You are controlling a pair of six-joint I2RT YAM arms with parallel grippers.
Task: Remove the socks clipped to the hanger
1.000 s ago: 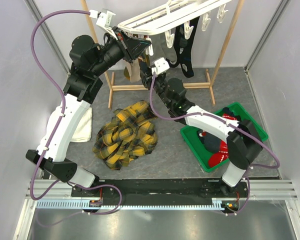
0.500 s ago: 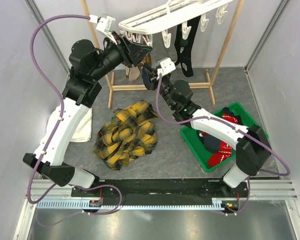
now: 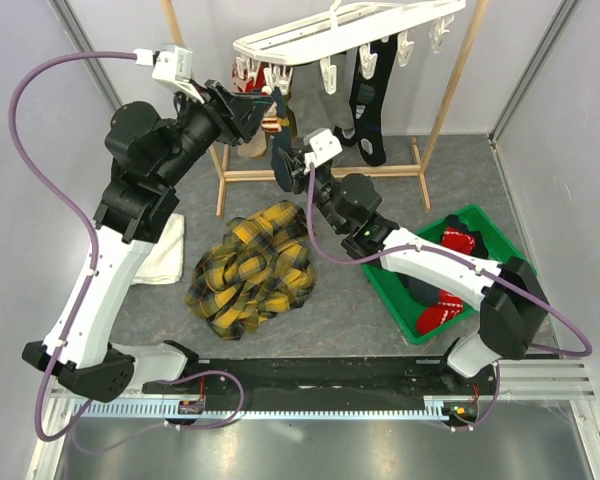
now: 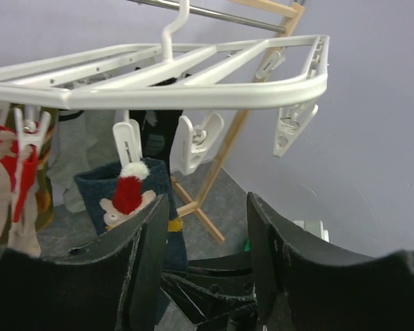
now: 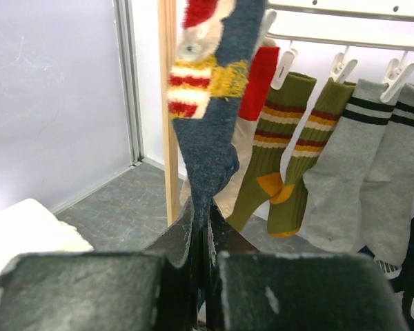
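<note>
The white slatted hanger (image 3: pixel 350 30) hangs from the wooden frame with several socks clipped under it. My left gripper (image 3: pixel 252 108) is open and empty, just left of and below the hanger's near end; in the left wrist view (image 4: pixel 203 269) its jaws stand wide apart. A navy Santa sock (image 4: pixel 134 200) hangs from a white peg (image 4: pixel 127 141). My right gripper (image 5: pixel 205 214) is shut on that navy sock's (image 5: pixel 210 124) lower end, also in the top view (image 3: pixel 283 165). Olive striped socks (image 5: pixel 283 152), grey socks (image 5: pixel 359 165) and a red sock (image 5: pixel 257 83) hang behind.
A green bin (image 3: pixel 500 235) with socks in it sits at the right. A yellow-black plaid cloth (image 3: pixel 250 265) lies in the middle and a white towel (image 3: pixel 160 250) at the left. The wooden pole frame (image 3: pixel 450 90) stands at the back.
My left arm has drawn back to the left, away from the hanger. My right gripper has shifted left with the navy sock's end in it. The hanger has swung slightly.
</note>
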